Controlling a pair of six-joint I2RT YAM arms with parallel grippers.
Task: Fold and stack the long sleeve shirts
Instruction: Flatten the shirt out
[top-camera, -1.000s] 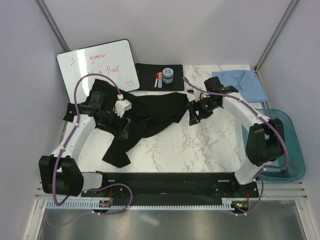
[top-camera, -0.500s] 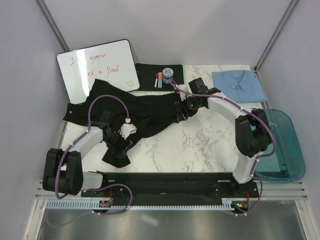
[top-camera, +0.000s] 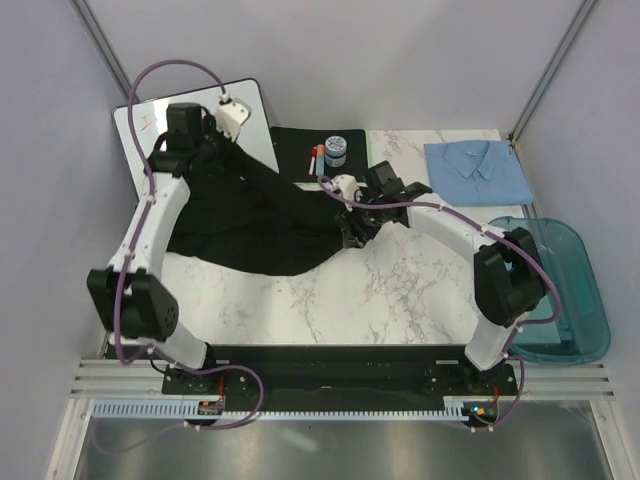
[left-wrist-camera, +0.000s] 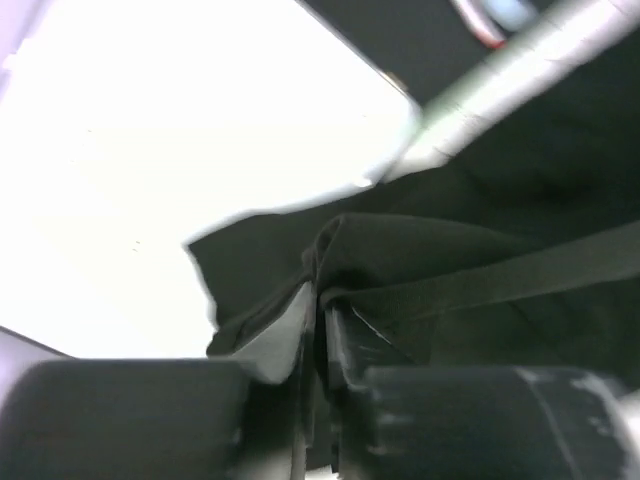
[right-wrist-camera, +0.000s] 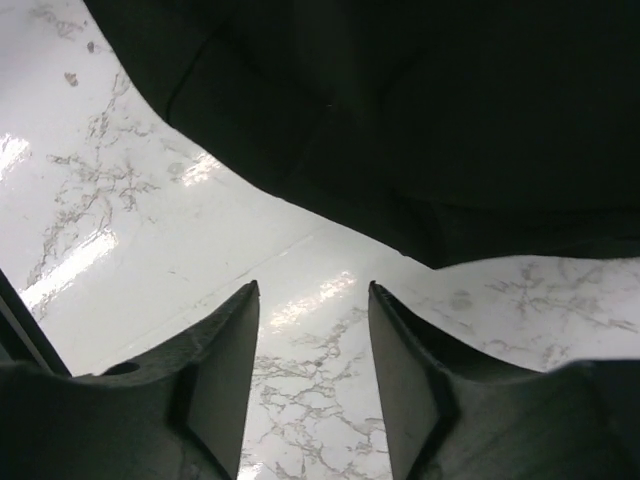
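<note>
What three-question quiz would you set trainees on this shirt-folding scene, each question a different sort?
1. True or false: the left gripper is shut on the large plain black fabric shirt.
2. What lies folded at far right? A: light blue collared fabric shirt; B: red towel; C: green cap.
3. Fill in: the right gripper has its jaws ____ above the white marble table.
Key: 1 true; 2 A; 3 open.

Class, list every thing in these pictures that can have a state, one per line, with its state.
black shirt, unfolded, spread out, one edge gripped.
light blue shirt, folded, lying flat.
left pincer, shut on the black shirt.
right pincer, open, holding nothing.
teal bin, upright.
</note>
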